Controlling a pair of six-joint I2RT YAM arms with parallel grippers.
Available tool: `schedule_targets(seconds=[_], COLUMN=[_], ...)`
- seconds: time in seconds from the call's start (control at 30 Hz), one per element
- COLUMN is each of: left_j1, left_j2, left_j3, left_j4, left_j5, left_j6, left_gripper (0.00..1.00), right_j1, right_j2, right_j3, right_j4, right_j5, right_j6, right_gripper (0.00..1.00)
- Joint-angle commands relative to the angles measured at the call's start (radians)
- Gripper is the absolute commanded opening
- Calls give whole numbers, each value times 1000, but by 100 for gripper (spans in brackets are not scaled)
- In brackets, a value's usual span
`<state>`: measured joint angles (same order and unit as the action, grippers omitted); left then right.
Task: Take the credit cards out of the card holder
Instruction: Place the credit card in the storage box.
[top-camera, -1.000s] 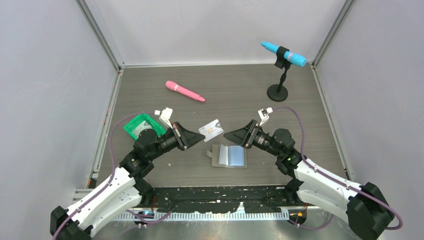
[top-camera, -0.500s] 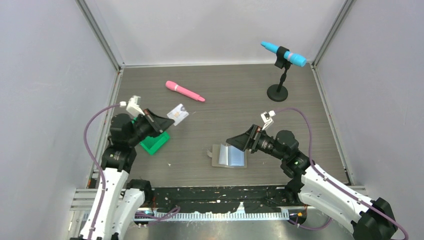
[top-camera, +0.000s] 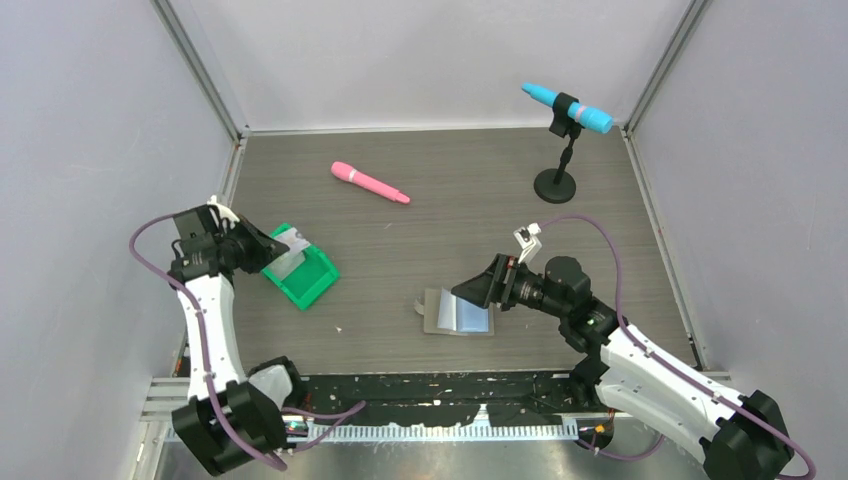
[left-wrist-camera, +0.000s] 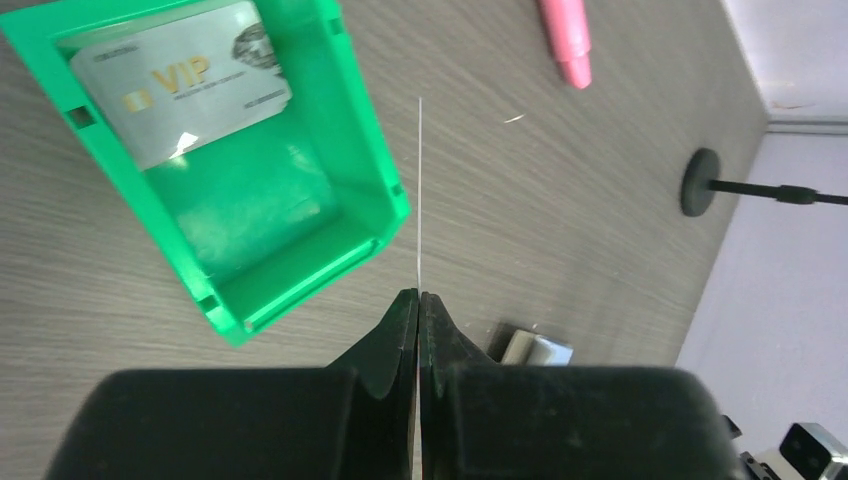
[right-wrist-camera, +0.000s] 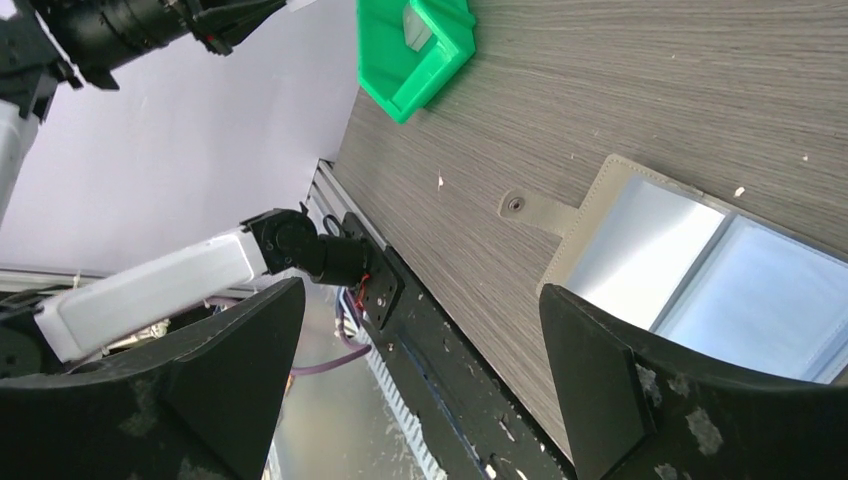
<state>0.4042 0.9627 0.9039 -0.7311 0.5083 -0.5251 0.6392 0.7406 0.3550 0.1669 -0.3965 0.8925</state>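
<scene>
Now left gripper (left-wrist-camera: 418, 298), pinching a card (left-wrist-camera: 420, 180), reached the tray (left-wrist-camera: 260, 210) (right gripper (right-wrist-camera: 422, 290) spread).

The grey wood-grain table (top-camera: 450, 220) bears a green tray (top-camera: 312, 286), card holder (top-camera: 445, 316), pink microphone (top-camera: 370, 183) and black stand (top-camera: 555, 185).

Robotics lab cell: pale enclosure walls (top-camera: 100, 120), aluminium frame posts (top-camera: 203, 72), 2 arms (top-camera: 640, 360) bolted to a table (top-camera: 450, 190).
</scene>
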Motion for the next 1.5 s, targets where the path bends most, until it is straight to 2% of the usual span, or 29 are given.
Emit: schedule_targets(seconds=[0.0, 0.23, 0.87, 1.23, 1.47], left_j1=[28, 54, 56, 58, 58], left_j2=[78, 144, 440, 504, 522], left_j3=[62, 80, 146, 155, 169], left_j4=[-92, -47, 48, 83, 59], left_j5=[-45, -163, -176, -163, -205], left_j6=[98, 89, 56, 30, 33], left_gripper=[0, 0, 0, 0, 9], right_j1=[-6, -6, -10, -10, -10], right_j2=[9, -10, 34, 58, 82], right_j3=[57, 45, 122, 132, 146], right_j4=[-15, -26, -98, -98, -95], right_j5=[-41, -47, -39, -12, -23], right_j6=[-49, -48, -84, -86, -90], right_gripper=[95, 95, 95, 96, 95])
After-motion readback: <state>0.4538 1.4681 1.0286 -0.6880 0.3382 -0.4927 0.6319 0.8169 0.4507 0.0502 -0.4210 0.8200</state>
